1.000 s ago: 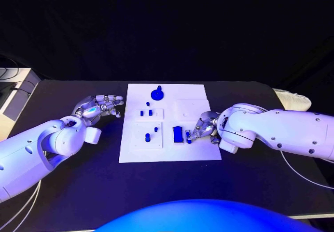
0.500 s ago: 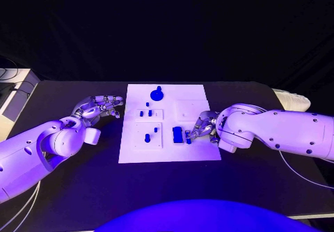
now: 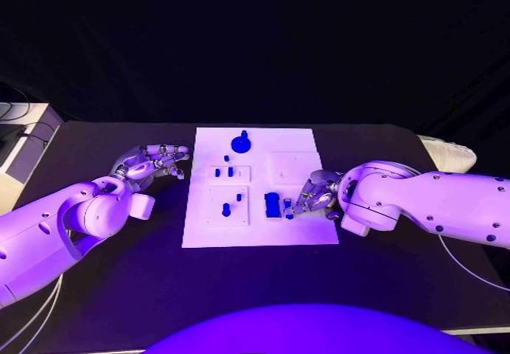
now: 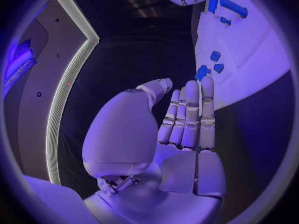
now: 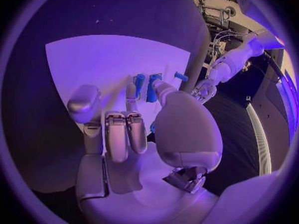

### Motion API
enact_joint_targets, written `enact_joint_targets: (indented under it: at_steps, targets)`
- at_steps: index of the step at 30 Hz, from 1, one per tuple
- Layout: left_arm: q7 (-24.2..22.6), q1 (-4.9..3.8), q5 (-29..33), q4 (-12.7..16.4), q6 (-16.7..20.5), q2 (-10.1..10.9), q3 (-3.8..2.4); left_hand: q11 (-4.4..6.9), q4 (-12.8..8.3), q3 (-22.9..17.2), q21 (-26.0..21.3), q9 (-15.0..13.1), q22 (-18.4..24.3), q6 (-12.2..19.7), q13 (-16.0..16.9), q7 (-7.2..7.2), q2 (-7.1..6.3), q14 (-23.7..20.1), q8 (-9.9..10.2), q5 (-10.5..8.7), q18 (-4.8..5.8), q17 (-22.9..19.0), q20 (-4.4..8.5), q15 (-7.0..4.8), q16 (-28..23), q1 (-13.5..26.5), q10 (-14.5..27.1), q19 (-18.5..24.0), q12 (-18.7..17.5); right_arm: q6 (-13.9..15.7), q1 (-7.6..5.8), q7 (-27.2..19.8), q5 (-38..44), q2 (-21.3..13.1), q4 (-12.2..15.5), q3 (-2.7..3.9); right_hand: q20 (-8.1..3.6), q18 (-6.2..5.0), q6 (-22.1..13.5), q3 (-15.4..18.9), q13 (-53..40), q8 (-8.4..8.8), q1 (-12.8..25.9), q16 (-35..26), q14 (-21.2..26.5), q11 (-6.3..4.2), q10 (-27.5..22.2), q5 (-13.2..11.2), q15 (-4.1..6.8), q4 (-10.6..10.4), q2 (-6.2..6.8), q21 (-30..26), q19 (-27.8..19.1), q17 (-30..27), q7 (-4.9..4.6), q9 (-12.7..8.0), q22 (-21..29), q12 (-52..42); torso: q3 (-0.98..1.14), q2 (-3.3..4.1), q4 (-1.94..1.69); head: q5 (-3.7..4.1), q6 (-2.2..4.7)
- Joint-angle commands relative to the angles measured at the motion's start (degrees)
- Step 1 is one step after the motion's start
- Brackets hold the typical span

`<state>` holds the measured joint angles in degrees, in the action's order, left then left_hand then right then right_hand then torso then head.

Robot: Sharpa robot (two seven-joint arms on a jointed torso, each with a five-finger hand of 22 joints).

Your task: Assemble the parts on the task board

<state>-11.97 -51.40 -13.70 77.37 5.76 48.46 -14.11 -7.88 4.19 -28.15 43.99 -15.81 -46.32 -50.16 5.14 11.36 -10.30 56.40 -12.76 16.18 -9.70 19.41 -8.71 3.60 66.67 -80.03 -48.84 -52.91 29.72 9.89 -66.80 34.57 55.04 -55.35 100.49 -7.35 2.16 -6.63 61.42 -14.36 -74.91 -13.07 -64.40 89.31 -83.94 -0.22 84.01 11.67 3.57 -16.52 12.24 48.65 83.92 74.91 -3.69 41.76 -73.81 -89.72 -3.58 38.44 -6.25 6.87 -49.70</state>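
The white task board (image 3: 300, 228) lies mid-table with several blue parts on it: a round knobbed part (image 3: 241, 144) at the far end, small pegs (image 3: 223, 172) and a peg (image 3: 225, 209) on the left half, and a longer block (image 3: 272, 204). My right hand (image 3: 315, 193) reaches in from the board's right edge. Its thumb and a finger pinch a small blue part (image 3: 288, 209) (image 5: 152, 87) beside the block (image 5: 138, 83). My left hand (image 3: 149, 164) (image 4: 181, 134) hovers just off the board's left edge, fingers extended and holding nothing.
A white object (image 3: 452, 151) sits at the table's right edge and a white box (image 3: 21, 140) at its left edge. Bare black table (image 3: 117, 280) lies in front of the board and on both sides.
My right forearm has shifted slightly while its fingers stay at the small blue part beside the block. The left hand has not moved.
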Motion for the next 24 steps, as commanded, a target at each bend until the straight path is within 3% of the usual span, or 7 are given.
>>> enact_joint_targets:
  at_steps: [1, 11, 24]
  targets:
    - [-0.4, -0.02, -0.2, 0.1, -1.0, -0.1, -0.04, -0.16, 0.4, -0.1, -0.3, 0.1, 0.1, 0.3, -0.1, -0.08, 0.5, -0.3, -0.1, 0.23, -0.79, 0.1, -0.32, 0.15, -0.1, 0.0, 0.3, 0.0, 0.3, -2.5, 0.17, -3.3, 0.3, -0.5, 0.5, -0.01, -0.27, 0.54, 0.9, 1.9, -15.1, -1.01, -2.1, 0.1, -5.7, -0.47, 6.0, -1.6, 0.67, 0.1, -0.63, 0.1, 0.3, 13.3, 0.19, 0.3, -0.2, -0.3, 0.05, -0.03, 0.12, -0.05, -0.01]
    - [-0.6, -0.02, -0.2, 0.1, -1.0, -0.2, -0.04, -0.16, 0.4, -0.1, -0.3, 0.1, 0.1, 0.3, -0.1, -0.08, 0.5, -0.3, -0.1, 0.23, -0.79, 0.1, -0.32, 0.15, -0.1, 0.0, 0.3, 0.0, 0.3, -3.6, 0.68, -2.6, 1.7, -0.9, 0.3, -0.01, -0.72, 0.59, 1.8, 2.9, -15.1, -3.13, -7.2, 0.1, -5.7, -1.2, 6.0, -4.2, 1.24, 0.3, -2.17, 0.3, 0.5, 13.3, 1.05, 1.2, -0.5, -0.3, -0.01, -0.03, 0.09, 0.12, -0.06]
    - [-0.8, -0.02, -0.2, 0.1, -1.0, -0.2, -0.04, -0.18, 0.5, -0.1, -0.3, 0.1, 0.1, 0.3, -0.1, -0.05, 0.53, -0.3, -0.1, 0.23, -0.78, 0.1, -0.35, 0.18, -0.1, 0.0, 0.4, 0.0, 0.4, 0.0, 1.44, -0.7, 5.0, 0.8, -0.9, -0.01, -1.04, 0.61, 2.0, 2.4, -15.1, -4.49, -7.5, 0.2, -5.7, -1.63, 6.0, -2.0, 1.61, -0.1, -4.12, 0.3, 0.6, 13.4, 1.52, 1.7, -0.6, -0.3, -0.02, 0.02, -0.03, 0.18, -0.1]
